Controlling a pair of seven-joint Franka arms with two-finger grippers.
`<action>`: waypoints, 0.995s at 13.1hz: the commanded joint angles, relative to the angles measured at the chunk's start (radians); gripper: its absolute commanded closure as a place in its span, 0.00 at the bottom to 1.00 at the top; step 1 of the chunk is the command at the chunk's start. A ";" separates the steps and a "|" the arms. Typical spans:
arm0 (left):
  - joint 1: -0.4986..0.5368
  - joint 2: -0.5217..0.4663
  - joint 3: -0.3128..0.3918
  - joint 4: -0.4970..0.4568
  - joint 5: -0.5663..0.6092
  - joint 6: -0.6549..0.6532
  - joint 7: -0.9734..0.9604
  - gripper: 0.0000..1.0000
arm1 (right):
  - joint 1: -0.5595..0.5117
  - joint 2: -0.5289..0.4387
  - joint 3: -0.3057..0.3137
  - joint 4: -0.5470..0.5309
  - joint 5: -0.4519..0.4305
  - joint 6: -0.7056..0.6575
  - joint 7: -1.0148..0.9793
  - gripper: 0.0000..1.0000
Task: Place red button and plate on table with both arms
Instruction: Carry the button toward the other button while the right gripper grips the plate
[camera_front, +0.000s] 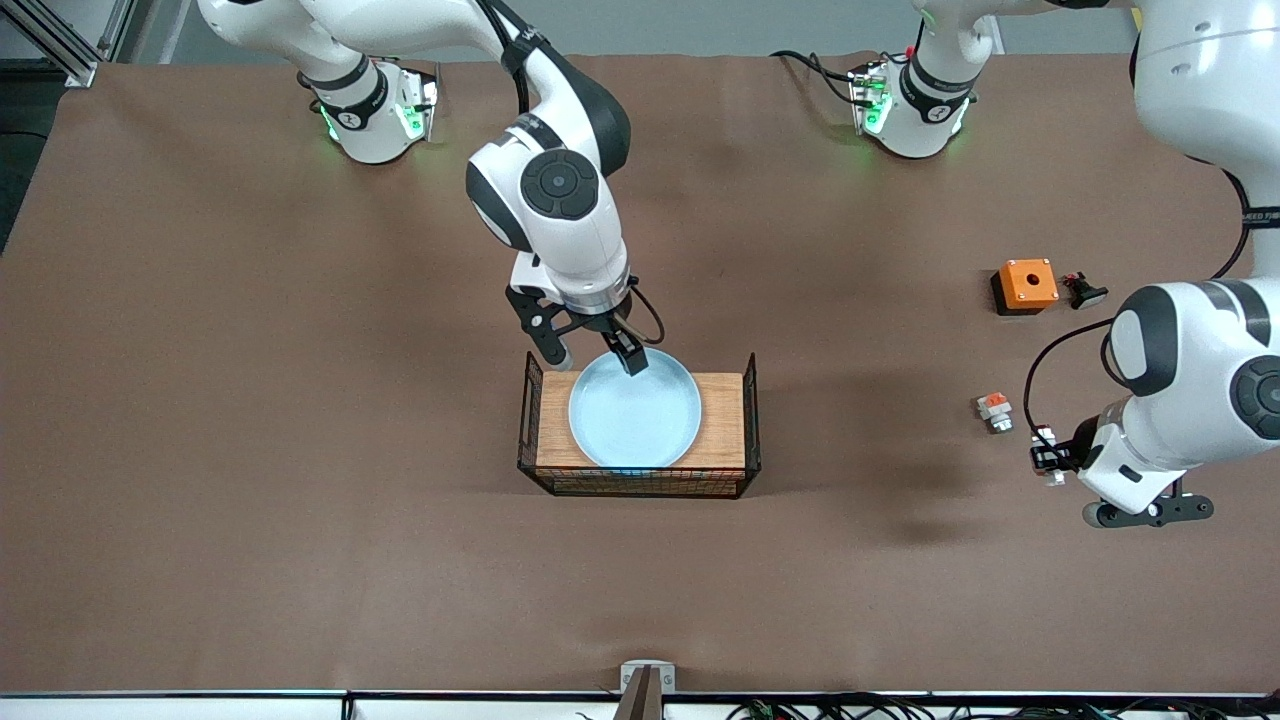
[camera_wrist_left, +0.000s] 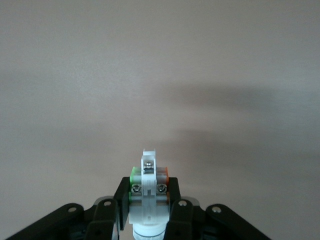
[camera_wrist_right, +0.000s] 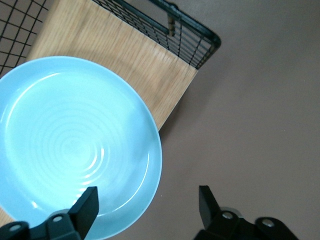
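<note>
Two arms share the brown table (camera_front: 250, 400), and each carries its own risk. At the table's centre stands the wire rack (camera_front: 640, 425) with its wooden top, and on that top rests the plate (camera_front: 635, 412), pale blue and round, overhanging the wood on the side away from the front camera. The right tool (camera_front: 598, 358) sits at the plate's twelve o'clock rim with its jaws spread wide; in the right wrist view one finger (camera_wrist_right: 87, 207) is over the plate's inner slope and the other (camera_wrist_right: 207, 202) is out past the rim over bare table, so nothing is gripped yet. If the jaws close too high on the shallow rim, the plate could slip out or tip as it lifts, and a sideways drag might catch the rack's raised wire end.

Toward the left arm's end of the table, the left tool (camera_front: 1050, 458) is closed around the red button (camera_wrist_left: 148, 192), held above bare table; it looks gripped by its middle, with the white body poking out past the fingertips. Released from that height, the small part could bounce or roll.

At the held button's ten o'clock lies a squarish orange-and-white block (camera_front: 994, 410). Farther up, at about twelve o'clock, sit an orange box (camera_front: 1026, 284) and a black push-button (camera_front: 1085, 291), which a stray button might knock.
</note>
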 joint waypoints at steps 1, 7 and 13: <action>0.022 0.025 -0.005 -0.077 0.018 0.140 0.039 1.00 | 0.009 0.037 -0.006 0.031 -0.023 0.011 0.017 0.17; 0.085 0.074 -0.003 -0.099 0.018 0.185 0.281 0.98 | 0.008 0.054 -0.006 0.031 -0.023 0.022 -0.003 0.36; 0.126 0.074 -0.005 -0.123 0.018 0.185 0.649 0.94 | 0.008 0.068 -0.006 0.033 -0.023 0.023 -0.002 0.42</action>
